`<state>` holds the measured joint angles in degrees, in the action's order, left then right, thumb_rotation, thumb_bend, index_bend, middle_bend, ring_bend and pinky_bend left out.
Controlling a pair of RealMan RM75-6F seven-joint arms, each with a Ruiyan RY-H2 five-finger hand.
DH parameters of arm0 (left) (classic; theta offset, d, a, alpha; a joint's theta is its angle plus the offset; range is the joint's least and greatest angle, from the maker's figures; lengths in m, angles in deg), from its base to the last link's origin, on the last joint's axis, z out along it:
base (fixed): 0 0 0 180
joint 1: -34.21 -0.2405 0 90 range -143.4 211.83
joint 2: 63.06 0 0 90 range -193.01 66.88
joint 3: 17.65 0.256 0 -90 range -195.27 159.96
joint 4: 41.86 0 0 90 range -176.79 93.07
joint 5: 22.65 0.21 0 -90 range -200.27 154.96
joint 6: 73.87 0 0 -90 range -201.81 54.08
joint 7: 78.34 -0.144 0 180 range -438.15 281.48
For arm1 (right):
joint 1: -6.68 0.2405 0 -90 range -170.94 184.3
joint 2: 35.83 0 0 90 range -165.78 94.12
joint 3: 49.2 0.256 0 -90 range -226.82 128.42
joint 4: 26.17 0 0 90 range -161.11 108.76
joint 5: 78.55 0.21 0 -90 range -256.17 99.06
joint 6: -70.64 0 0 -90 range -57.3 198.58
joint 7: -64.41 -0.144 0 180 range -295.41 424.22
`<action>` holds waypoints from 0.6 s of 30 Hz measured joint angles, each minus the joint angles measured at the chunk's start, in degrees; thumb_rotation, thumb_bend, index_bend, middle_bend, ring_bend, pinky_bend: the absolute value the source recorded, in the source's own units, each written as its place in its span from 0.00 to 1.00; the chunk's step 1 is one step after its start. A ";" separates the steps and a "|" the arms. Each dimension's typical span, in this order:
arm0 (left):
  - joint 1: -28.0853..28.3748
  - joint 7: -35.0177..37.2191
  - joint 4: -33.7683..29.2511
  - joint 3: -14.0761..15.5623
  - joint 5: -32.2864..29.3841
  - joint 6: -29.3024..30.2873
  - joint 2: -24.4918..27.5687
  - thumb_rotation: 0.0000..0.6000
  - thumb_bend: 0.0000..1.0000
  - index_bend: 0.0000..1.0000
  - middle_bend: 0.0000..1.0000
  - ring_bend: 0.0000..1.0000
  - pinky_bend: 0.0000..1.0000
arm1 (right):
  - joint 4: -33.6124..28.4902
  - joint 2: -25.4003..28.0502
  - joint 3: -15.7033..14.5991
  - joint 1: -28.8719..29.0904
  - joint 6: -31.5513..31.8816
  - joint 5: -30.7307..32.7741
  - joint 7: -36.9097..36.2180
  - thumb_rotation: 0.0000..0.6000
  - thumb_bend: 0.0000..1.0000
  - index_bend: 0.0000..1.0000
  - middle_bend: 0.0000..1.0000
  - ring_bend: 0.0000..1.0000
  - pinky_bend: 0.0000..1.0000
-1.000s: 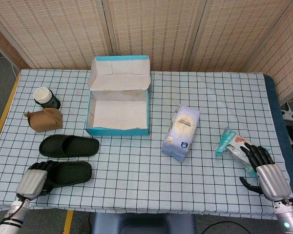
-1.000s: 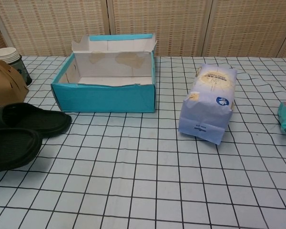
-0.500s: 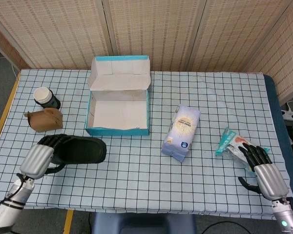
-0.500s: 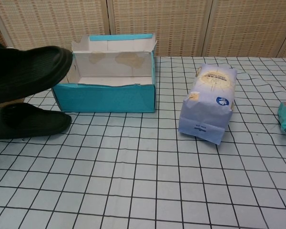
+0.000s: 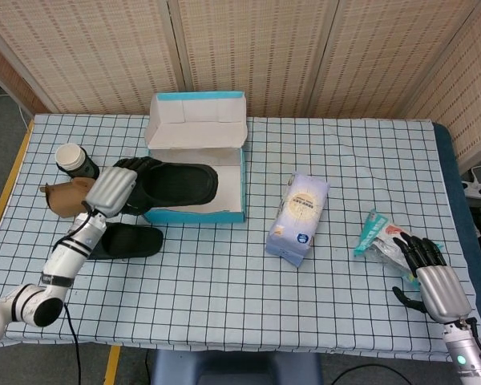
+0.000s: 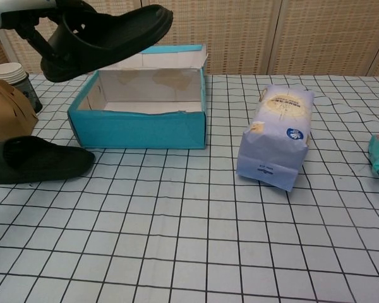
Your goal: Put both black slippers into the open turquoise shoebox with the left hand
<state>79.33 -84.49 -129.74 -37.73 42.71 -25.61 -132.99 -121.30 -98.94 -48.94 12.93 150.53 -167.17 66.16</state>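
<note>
My left hand (image 5: 112,191) grips one black slipper (image 5: 180,183) by its toe end and holds it in the air over the open turquoise shoebox (image 5: 228,215). In the chest view that slipper (image 6: 114,36) hangs above the box's (image 6: 139,129) left front corner, heel pointing right, and only a sliver of the hand (image 6: 19,9) shows at the top left. The other black slipper (image 5: 127,241) lies flat on the table to the left front of the box, seen too in the chest view (image 6: 38,159). My right hand (image 5: 429,277) hovers near the table's front right edge, fingers curled, holding nothing.
A paper cup (image 5: 70,158) and a brown paper box (image 5: 64,196) stand left of the shoebox. A blue-white bag (image 5: 298,216) lies right of the box. A turquoise snack packet (image 5: 378,237) lies just beyond my right hand. The box lid (image 5: 197,120) stands up at the back.
My left hand has lifted the gripped slipper off the table and carried it up and rightward to above the shoebox. The other slipper and my right hand have stayed put.
</note>
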 measured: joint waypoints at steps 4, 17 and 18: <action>4.34 3.80 7.19 -1.39 -0.63 -2.98 -4.66 1.00 0.56 0.47 0.56 0.53 0.56 | 0.21 -0.40 0.29 0.23 -0.75 1.12 0.93 1.00 0.18 0.00 0.00 0.00 0.00; 13.42 17.92 29.53 -1.20 3.65 -9.97 -17.71 1.00 0.55 0.46 0.55 0.52 0.54 | 0.55 -0.85 0.45 0.70 -2.40 2.82 1.49 1.00 0.18 0.00 0.00 0.00 0.00; 13.89 19.02 31.18 -1.00 4.04 -10.37 -18.62 1.00 0.55 0.46 0.55 0.52 0.54 | 0.58 -0.86 0.45 0.74 -2.47 2.88 1.49 1.00 0.18 0.00 0.00 0.00 0.00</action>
<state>93.22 -65.47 -98.56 -38.73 46.75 -35.99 -151.60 -120.73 -99.80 -48.49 13.66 148.06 -164.29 67.64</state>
